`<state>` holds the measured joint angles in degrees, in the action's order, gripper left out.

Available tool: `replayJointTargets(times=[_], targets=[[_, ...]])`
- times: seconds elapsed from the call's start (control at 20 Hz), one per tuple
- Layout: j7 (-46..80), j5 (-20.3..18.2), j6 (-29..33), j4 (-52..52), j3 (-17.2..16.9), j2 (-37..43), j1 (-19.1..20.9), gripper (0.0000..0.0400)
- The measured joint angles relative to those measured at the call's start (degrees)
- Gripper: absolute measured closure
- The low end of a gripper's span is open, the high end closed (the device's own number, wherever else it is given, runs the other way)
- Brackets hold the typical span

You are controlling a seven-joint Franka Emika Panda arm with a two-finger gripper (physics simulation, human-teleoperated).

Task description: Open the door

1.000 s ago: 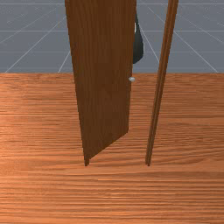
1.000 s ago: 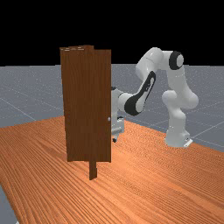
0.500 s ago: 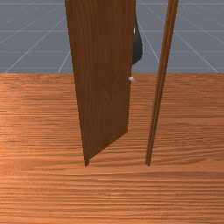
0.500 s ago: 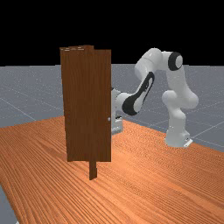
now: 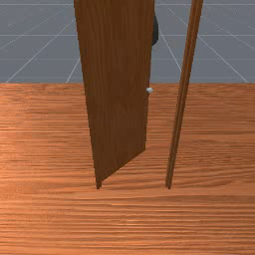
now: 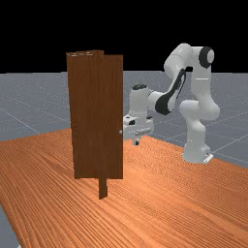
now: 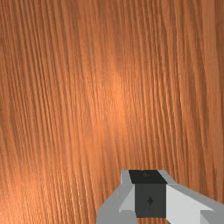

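The brown wooden door (image 5: 119,89) stands ajar in the front view, hinged along the frame's left post and angled back toward the arm's side. Its small pale knob (image 5: 149,90) is at the free edge. In the far view the gripper (image 6: 136,142) hangs just right of the door (image 6: 97,116), a little lower than the knob (image 6: 120,131); the door's edge covers part of the hand. The wrist view has the gripper (image 7: 148,177) above bare wood, with neither door nor knob beside it.
The frame's right post (image 5: 182,99) rises across a gap from the door's free edge in the front view. A dark part of the arm (image 5: 155,31) shows behind that edge. Wooden table (image 6: 160,203) extends around the door's foot and toward the arm's base (image 6: 196,152).
My hand has risen and pulled back toward the far view's right, bringing more of it out from behind the door. Over the last half second the door has kept its angle.
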<state>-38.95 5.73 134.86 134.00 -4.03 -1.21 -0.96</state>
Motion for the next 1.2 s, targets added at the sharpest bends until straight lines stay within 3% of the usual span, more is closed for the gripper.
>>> replayJointTargets(times=[0.15,0.25,0.3,0.45,0.6,0.7,0.75,0.8,1.0,1.05,1.1,1.2], targets=[[5.81,0.27,0.28,4.27,0.11,3.56,0.26,0.04],[25.95,-1.2,-1.21,3.52,2.69,3.22,-0.6,0.04],[39.21,-2.33,-1.74,2.66,4.96,2.6,-2.0,0.04],[60.54,-2.99,-3.99,-3.89,10.61,-2.31,-10.16,0.04],[48.24,-0.66,-5.67,-8.66,13.59,-5.84,-14.79,0.04],[44.08,2.93,-1.85,-10.4,13.38,-7.73,-15.39,0.04],[43.6,4.37,-10.26,-19.65,12.73,-13.26,-16.1,0.04],[43.69,6.96,-14.93,-28.39,11.44,-18.79,-17.1,0.04],[35.59,5.16,-31.82,-76.05,9.34,-46.94,-16.93,0.04],[35.49,3.82,-28.48,-70.77,10.25,-44.71,-15.53,0.04],[34.37,3.59,-34.17,-81.86,10.08,-50.6,-15.99,0.04],[34.63,4.14,-31.79,-81.35,9.71,-50.94,-15.88,0.04]])
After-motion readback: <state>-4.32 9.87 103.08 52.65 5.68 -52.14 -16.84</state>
